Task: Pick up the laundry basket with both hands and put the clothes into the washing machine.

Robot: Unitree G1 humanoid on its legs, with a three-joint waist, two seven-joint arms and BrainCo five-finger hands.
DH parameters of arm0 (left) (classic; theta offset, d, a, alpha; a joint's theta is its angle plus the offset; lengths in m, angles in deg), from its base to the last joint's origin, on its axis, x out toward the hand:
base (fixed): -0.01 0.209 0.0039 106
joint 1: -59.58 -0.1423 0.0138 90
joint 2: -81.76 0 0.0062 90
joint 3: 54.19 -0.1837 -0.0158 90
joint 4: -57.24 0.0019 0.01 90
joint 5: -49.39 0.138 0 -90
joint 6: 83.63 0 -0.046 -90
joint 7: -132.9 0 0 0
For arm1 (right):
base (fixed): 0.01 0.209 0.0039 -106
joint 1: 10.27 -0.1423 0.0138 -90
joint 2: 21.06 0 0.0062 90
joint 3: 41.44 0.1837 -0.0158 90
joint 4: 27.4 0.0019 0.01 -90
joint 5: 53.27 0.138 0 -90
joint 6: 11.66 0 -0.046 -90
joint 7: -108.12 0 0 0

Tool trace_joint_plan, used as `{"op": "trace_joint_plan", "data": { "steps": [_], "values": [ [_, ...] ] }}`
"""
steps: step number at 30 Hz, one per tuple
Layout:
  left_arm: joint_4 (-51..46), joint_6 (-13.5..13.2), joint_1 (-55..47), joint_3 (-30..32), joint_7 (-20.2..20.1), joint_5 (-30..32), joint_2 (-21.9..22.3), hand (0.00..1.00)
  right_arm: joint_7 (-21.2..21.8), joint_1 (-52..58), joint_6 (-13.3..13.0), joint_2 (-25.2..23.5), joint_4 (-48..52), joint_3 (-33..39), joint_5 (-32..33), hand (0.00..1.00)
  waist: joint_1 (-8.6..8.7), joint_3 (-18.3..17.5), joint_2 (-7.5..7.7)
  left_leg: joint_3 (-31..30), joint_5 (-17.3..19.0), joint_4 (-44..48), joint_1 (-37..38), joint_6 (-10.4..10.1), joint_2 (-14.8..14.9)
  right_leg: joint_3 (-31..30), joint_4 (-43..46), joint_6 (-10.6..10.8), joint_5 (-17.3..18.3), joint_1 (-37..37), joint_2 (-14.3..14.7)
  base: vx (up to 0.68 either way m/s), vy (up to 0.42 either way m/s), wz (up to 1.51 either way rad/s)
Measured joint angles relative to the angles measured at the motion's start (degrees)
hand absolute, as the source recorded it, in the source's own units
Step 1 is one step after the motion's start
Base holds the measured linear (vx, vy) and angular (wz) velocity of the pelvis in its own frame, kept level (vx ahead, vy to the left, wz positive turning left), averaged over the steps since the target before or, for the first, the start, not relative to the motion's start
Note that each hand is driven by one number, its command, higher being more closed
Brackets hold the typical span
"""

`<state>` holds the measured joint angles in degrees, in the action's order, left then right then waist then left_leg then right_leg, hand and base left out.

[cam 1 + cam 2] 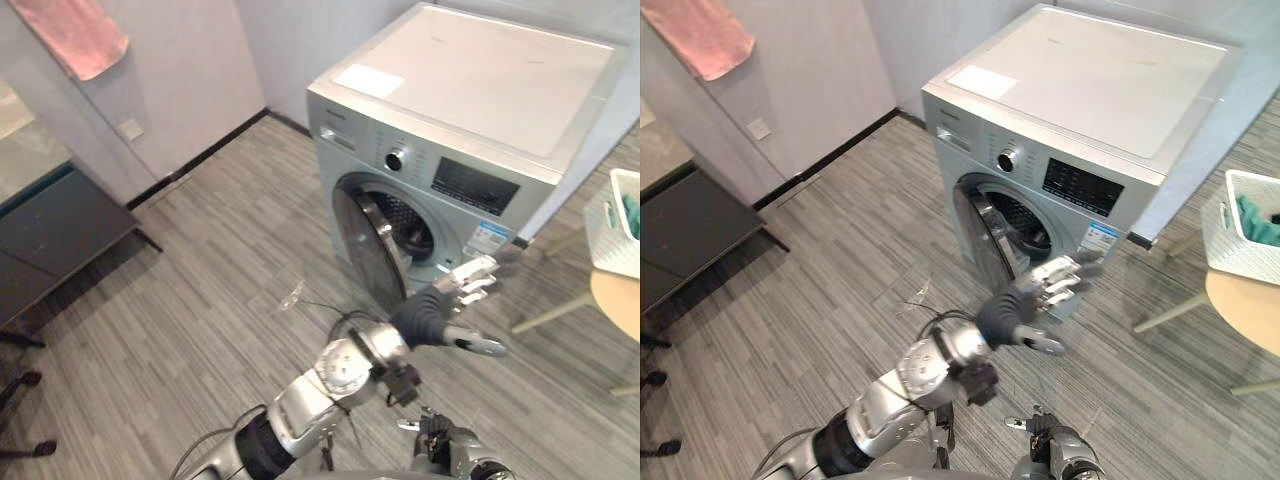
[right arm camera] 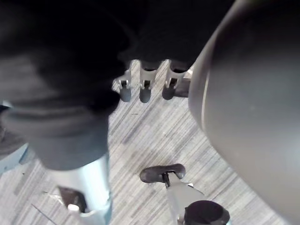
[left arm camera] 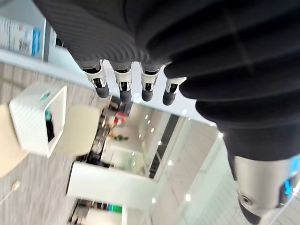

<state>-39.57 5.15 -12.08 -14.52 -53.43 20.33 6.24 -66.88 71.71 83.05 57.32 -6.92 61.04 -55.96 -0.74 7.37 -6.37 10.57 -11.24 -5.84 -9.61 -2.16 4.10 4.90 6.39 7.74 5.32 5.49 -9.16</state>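
A white laundry basket [image 1: 606, 232] with teal clothes in it stands on a round light-wood table [image 1: 620, 300] at the far right; the left wrist view shows the basket [image 3: 33, 117] too. The silver washing machine [image 1: 470, 90] stands ahead with its round door [image 1: 368, 245] swung open and the drum [image 1: 412, 226] dark inside. My left hand [image 1: 455, 300] is raised in front of the machine, just right of the door, fingers straight and holding nothing. My right hand [image 1: 440, 445] hangs low at the bottom edge, its fingers [image 2: 144, 91] relaxed over the floor.
A pink towel [image 1: 75, 35] hangs on the wall at the upper left. A dark low cabinet [image 1: 50, 230] stands at the left. Grey plank floor [image 1: 230, 260] spreads between the cabinet and the machine.
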Motion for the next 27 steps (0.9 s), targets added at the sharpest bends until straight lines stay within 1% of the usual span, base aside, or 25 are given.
{"op": "trace_joint_plan", "data": {
  "steps": [1, 2, 3, 4, 5, 6, 8, 10, 11, 12, 14, 15, 17, 18, 20, 21, 22, 23, 25, 27],
  "values": [
    [2.0, 0.3, 1.1, -0.8, 0.0, -0.7, 0.7, 0.00, 0.0, 0.0, 0.0, 0.0, 0.2, 0.0, 0.2, 0.00, 0.21, 0.0, 0.02, 0.7, 0.0, 0.0, -0.1, 0.1, 0.0, -0.7, 0.3, 0.0, -0.1, 0.6, 0.0, 0.00, 0.000, -0.42],
    [6.5, 1.0, 3.4, -2.1, 0.0, -2.0, 2.0, 0.00, -0.1, -0.1, -0.1, 0.4, 0.4, 0.0, 0.5, 0.00, 0.79, 0.0, 0.00, 1.7, 0.1, 0.0, -0.5, 0.1, 0.1, -1.9, 0.6, 0.1, -0.3, 1.8, -0.1, 0.00, -0.012, -0.46],
    [11.4, 1.4, 5.5, -2.8, 0.1, -3.1, 3.5, 0.00, -0.3, -0.3, -0.5, 0.7, 0.7, 0.0, 0.6, 0.00, 1.80, 0.1, -0.05, 2.7, 0.1, 0.0, -0.9, 0.2, 0.1, -3.1, 0.8, 0.1, -0.6, 2.9, -0.1, 0.00, -0.015, -0.47],
    [14.3, 1.6, 6.7, -3.0, 0.1, -3.6, 4.2, 0.00, -0.4, -0.5, -0.7, 0.8, 0.7, 0.0, 0.7, 0.00, 2.28, 0.3, 0.00, 3.4, 0.1, 0.0, -1.0, 0.2, 0.1, -3.8, 1.1, 0.2, -0.7, 3.7, -0.1, 0.00, -0.020, -0.52],
    [20.5, 2.3, 9.2, -2.8, 0.2, -4.8, 5.7, 0.00, -0.8, -1.1, -0.9, 1.1, 0.8, 0.0, 1.1, 0.00, 3.43, 0.9, 0.09, 4.8, 0.2, 0.1, -1.2, 0.3, 0.1, -5.1, 2.0, 0.2, -0.8, 5.1, -0.1, 0.00, -0.026, -0.64],
    [28.8, 2.8, 13.0, -1.4, 0.7, -6.5, 8.0, 0.00, -1.4, -1.9, -1.2, 1.6, 1.6, -0.1, 1.7, 0.00, 4.68, 2.8, 0.17, 6.7, 0.3, 0.3, -1.3, 0.4, 0.1, -7.0, 3.4, 0.3, -0.9, 7.0, -0.1, -0.01, -0.029, -0.62],
    [34.6, 3.0, 15.2, 1.8, 1.9, -7.1, 9.9, 0.00, -1.7, -3.1, -1.4, 2.0, 2.4, -0.1, 2.8, 0.00, 5.83, 4.4, 0.35, 7.8, 0.3, 0.3, -2.0, 0.4, 0.1, -8.3, 4.7, 0.4, -0.8, 8.6, -0.1, -0.02, -0.024, -0.42],
    [41.1, 2.7, 18.3, 7.2, 4.8, -7.4, 9.3, 0.00, -3.0, -5.0, -1.6, 1.6, 4.6, -0.2, 4.6, 0.00, 7.81, 7.8, 0.95, 10.1, 0.2, 0.4, -2.4, 0.4, 0.2, -10.5, 7.0, 0.7, -0.7, 11.6, 0.2, -0.05, -0.046, -0.51],
    [45.2, 2.6, 20.2, 11.1, 6.3, -7.3, 9.1, 0.00, -3.8, -5.4, -1.7, 1.3, 6.4, -0.5, 5.2, 0.00, 8.17, 9.3, 1.12, 11.1, 0.2, 0.4, -3.0, 0.4, 0.3, -11.6, 8.0, 0.8, -0.7, 13.2, 0.4, -0.07, -0.054, -0.48],
    [47.0, 2.6, 21.3, 13.2, 7.2, -6.9, 9.1, 0.00, -4.1, -5.3, -1.7, 1.1, 7.5, -0.5, 5.5, 0.00, 8.16, 9.8, 1.20, 11.8, 0.2, 0.4, -3.3, 0.4, 0.3, -12.3, 8.6, 0.8, -0.7, 14.2, 0.5, -0.04, -0.049, -0.43],
    [53.2, 2.6, 27.3, 23.4, 10.2, -6.0, 8.8, 0.00, -5.9, -5.3, -1.8, 0.1, 11.0, -0.8, 6.5, 0.00, 8.14, 11.9, 1.75, 13.6, 0.1, 0.4, -4.7, 0.2, 0.6, -14.0, 10.0, 0.9, -0.8, 17.2, 1.0, -0.01, -0.049, -0.32],
    [54.5, 2.6, 29.2, 26.0, 10.8, -6.0, 8.8, 0.00, -6.2, -5.2, -1.8, -0.2, 12.0, -1.0, 6.9, 0.00, 8.13, 12.5, 2.04, 13.9, 0.1, 0.4, -4.8, 0.2, 0.6, -14.2, 10.3, 0.9, -0.9, 17.6, 1.1, 0.00, -0.046, -0.20],
    [57.7, 2.2, 36.8, 34.8, 13.9, -4.9, 9.1, 0.00, -7.7, -5.0, -1.9, -1.3, 14.3, -2.0, 7.6, 0.00, 8.10, 13.7, 3.11, 14.9, 0.0, 0.4, -5.6, 0.2, 0.8, -14.5, 10.9, 0.9, -0.9, 18.9, 1.1, 0.02, -0.035, -0.09],
    [58.1, 1.8, 38.6, 36.3, 14.5, -4.7, 9.2, 0.00, -8.3, -5.0, -1.9, -1.7, 14.7, -2.3, 7.9, 0.00, 8.10, 14.0, 3.36, 15.0, 0.0, 0.4, -5.8, 0.2, 0.9, -14.5, 10.9, 0.9, -0.9, 19.1, 1.1, 0.05, -0.029, -0.03],
    [59.7, 1.1, 45.0, 42.7, 16.3, -4.2, 10.0, 0.00, -10.0, -5.1, -2.0, -2.2, 15.9, -4.5, 8.0, 0.00, 7.91, 14.8, 4.55, 15.8, 0.0, 0.4, -6.6, 0.2, 0.9, -14.8, 11.0, 0.9, -0.9, 20.2, 1.0, 0.08, -0.026, -0.07],
    [59.9, 0.6, 48.1, 46.4, 17.1, -4.7, 10.3, 0.00, -10.7, -5.3, -2.0, -2.6, 16.9, -5.6, 8.8, 0.00, 7.87, 15.2, 5.30, 16.3, -0.1, 0.4, -7.1, 0.4, 0.9, -15.2, 11.0, 0.9, -0.9, 20.9, 1.1, 0.08, -0.021, -0.11],
    [60.1, 0.5, 49.4, 48.1, 17.7, -5.3, 10.3, 0.00, -11.2, -5.3, -2.0, -2.8, 17.0, -6.2, 9.1, 0.00, 7.92, 15.4, 5.54, 16.4, -0.1, 0.4, -7.4, 0.4, 0.9, -15.3, 11.0, 0.9, -0.9, 21.2, 1.1, 0.12, -0.026, -0.11],
    [61.6, 0.0, 52.5, 51.8, 18.4, -6.4, 10.4, 0.00, -11.9, -5.7, -2.1, -3.0, 17.8, -7.7, 9.3, 0.00, 7.94, 15.8, 6.07, 16.7, -0.2, 0.4, -8.1, 0.4, 0.9, -15.5, 10.9, 0.9, -0.9, 22.0, 1.1, 0.08, -0.016, -0.08],
    [61.7, -0.5, 53.7, 54.8, 19.6, -7.9, 10.4, 0.00, -12.7, -6.2, -2.1, -3.1, 18.2, -9.6, 9.4, 0.00, 7.96, 16.1, 6.34, 17.1, -0.2, 0.4, -8.5, 0.4, 1.0, -15.9, 10.7, 0.8, -0.9, 22.5, 1.1, 0.11, -0.014, -0.09],
    [63.7, -0.7, 54.2, 59.2, 21.9, -9.7, 10.4, 0.00, -13.6, -7.0, -2.3, -4.0, 18.9, -12.4, 10.0, 0.00, 7.98, 16.8, 6.59, 17.8, -0.2, 0.4, -8.6, 0.4, 1.1, -15.9, 10.4, 0.8, -0.9, 22.7, 1.2, 0.14, -0.013, -0.07]
  ]
}}
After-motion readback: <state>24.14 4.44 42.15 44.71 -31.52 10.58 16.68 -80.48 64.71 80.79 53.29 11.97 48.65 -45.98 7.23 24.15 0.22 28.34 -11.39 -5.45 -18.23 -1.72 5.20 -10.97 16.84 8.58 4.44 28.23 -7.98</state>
